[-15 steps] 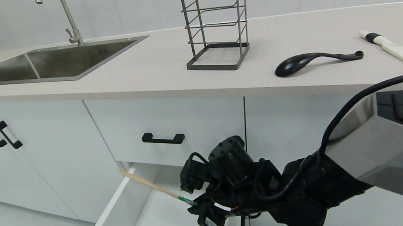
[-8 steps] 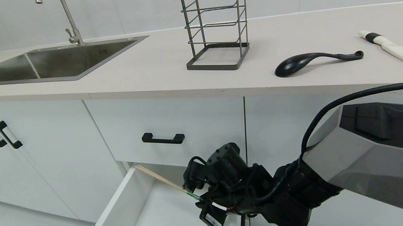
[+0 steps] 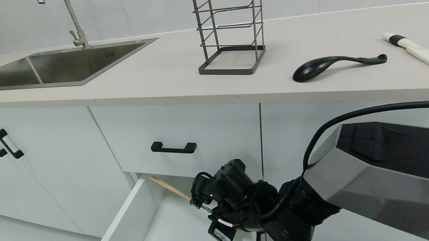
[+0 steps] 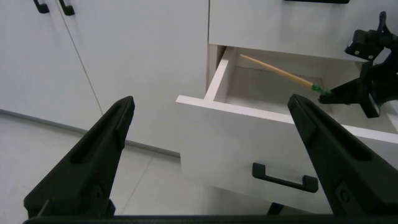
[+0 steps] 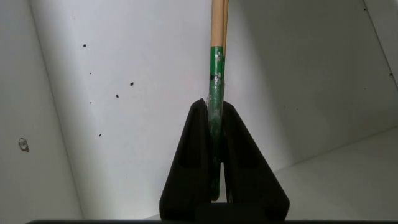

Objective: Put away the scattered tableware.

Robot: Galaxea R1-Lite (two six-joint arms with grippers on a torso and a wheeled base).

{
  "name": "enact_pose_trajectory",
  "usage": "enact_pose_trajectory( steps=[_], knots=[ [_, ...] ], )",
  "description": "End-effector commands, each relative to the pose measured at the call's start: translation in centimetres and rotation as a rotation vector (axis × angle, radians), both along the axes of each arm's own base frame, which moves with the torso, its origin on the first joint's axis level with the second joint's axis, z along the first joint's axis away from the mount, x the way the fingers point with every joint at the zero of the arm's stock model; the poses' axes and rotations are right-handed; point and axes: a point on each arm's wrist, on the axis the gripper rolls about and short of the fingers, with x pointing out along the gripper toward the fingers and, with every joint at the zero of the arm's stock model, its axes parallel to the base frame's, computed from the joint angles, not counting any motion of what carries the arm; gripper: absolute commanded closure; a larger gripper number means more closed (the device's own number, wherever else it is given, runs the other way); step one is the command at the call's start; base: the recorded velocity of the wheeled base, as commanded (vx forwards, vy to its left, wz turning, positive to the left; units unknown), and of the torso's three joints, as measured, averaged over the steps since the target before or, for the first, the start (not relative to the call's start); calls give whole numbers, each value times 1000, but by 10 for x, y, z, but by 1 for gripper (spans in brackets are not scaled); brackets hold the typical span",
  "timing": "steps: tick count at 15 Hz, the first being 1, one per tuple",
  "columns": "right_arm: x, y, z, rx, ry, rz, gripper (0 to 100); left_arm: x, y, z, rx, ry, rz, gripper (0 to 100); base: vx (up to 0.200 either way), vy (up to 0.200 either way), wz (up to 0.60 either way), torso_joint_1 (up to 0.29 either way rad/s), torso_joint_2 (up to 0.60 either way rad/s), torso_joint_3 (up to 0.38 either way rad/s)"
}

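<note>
The right pincer (image 3: pixel 207 208) sits at lower centre of the head view, inside the opening of the pulled-out drawer (image 3: pixel 121 227), and is clenched on the green-banded end of a pair of chopsticks (image 3: pixel 170 187). From that grip point the long axis of the pair runs up and to the left in the frame, toward the rear left of the drawer, with the far tips passing just under the closed drawer front above. In the right wrist view the two sticks lie side by side and project straight out from between the fingertips, in line with the pincer, over the white drawer floor. Whether the far tips touch the floor or the rear wall cannot be told.

The coming move is judged to be a lowering and release, and it depends on this axis. The whole length must lie inside the drawer walls, with the tips below the upper drawer front, before the jaws part. The pair appears angled toward the left wall, so contact there is the likely fault.

The left pincer (image 4: pixel 211 102) is released and carries nothing. It stands in front of the drawer, well apart from the chopsticks, so the right arm is the nearer one and the one that acts.

A black spoon (image 3: pixel 315 67) and a white knife (image 3: pixel 423 55) lie on the worktop (image 3: pixel 170 71) at the right of the frame, not yet put away.
</note>
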Motion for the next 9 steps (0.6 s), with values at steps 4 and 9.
enact_pose_trajectory(
  steps=[4, 9],
  knots=[
    [-4, 10, -14, -30, -7, 5, 100, 0, 0, 0, 0, 1, 0, 0, 0, 0, 0, 0, 0, 0],
    [-10, 20, -21, -43, -18, 32, 100, 0, 0, 0, 0, 1, 0, 0, 0, 0, 0, 0, 0, 0]
  ],
)
